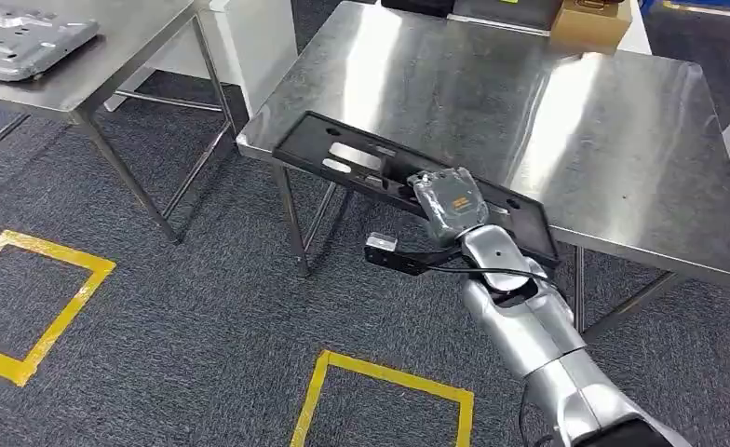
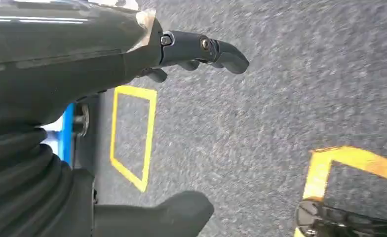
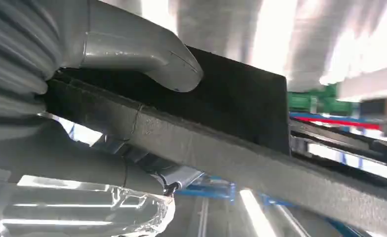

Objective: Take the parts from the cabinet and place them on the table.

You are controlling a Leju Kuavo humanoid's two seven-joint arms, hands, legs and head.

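Observation:
A long flat black part (image 1: 343,160) with cut-outs lies slanted over the near edge of the steel table (image 1: 566,112). My right hand (image 1: 450,203) grips it near its middle, thumb underneath. The part's left end sits above the table's near left corner. Its right end runs past my wrist. In the right wrist view the grey thumb (image 3: 147,54) presses on the black part (image 3: 241,108), with the table's shiny top behind. My left hand (image 2: 147,98) hangs over the grey carpet, fingers apart and holding nothing.
A second steel table (image 1: 82,65) at the far left carries a grey metal plate (image 1: 21,37). A cardboard box (image 1: 592,23) sits at the far edge of the main table. Yellow tape squares (image 1: 380,391) mark the carpet below.

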